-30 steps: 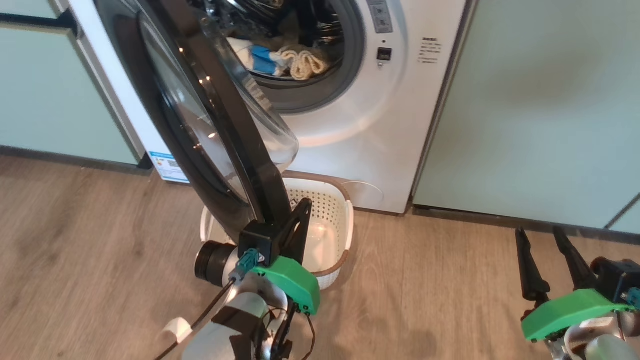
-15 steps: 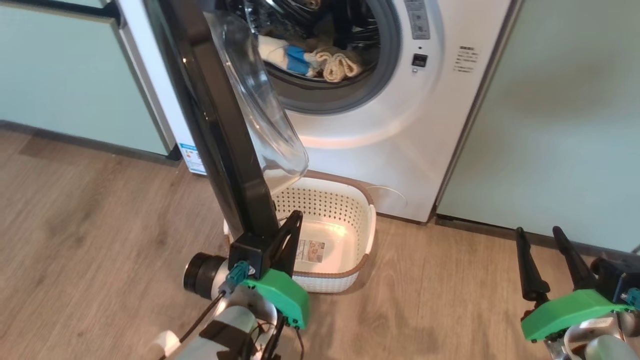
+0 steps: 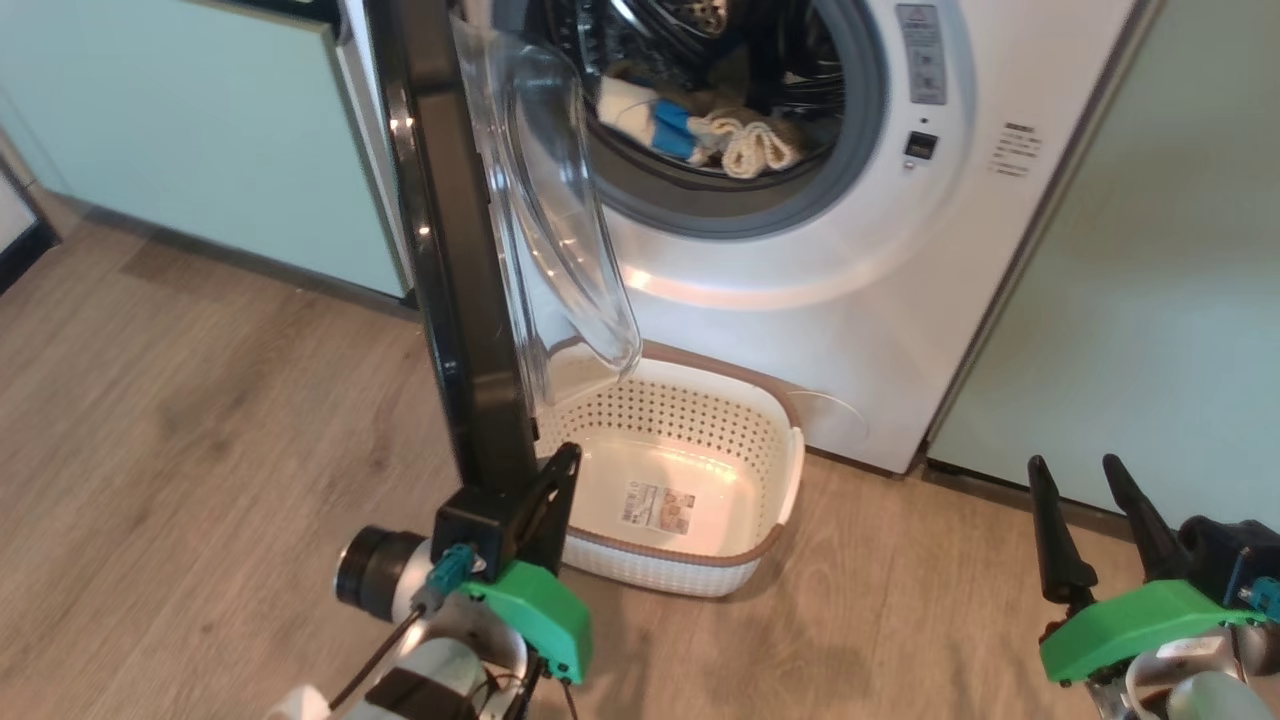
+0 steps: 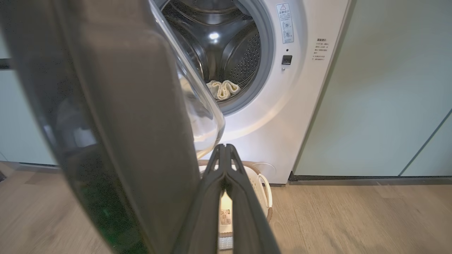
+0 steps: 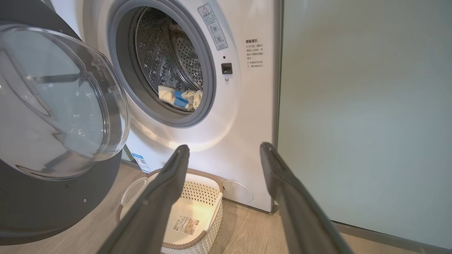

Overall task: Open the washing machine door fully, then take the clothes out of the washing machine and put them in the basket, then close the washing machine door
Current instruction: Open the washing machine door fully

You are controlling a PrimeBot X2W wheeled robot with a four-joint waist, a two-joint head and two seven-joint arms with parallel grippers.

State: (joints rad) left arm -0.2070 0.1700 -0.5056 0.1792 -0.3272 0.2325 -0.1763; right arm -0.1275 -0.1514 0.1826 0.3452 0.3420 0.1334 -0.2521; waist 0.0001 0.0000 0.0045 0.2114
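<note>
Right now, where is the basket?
In the head view, the basket stands on the floor before the washing machine, beside the open washing machine door, just right of the left pincer.

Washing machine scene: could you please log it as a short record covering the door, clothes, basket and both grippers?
door: washing machine door partly open, edge-on in the head view
laundry: clothes inside the washing machine
container: basket on the floor before the machine, no clothes in it
left arm: left gripper shut, beside the door's lower edge; contact unclear
right arm: right gripper open, empty
</note>
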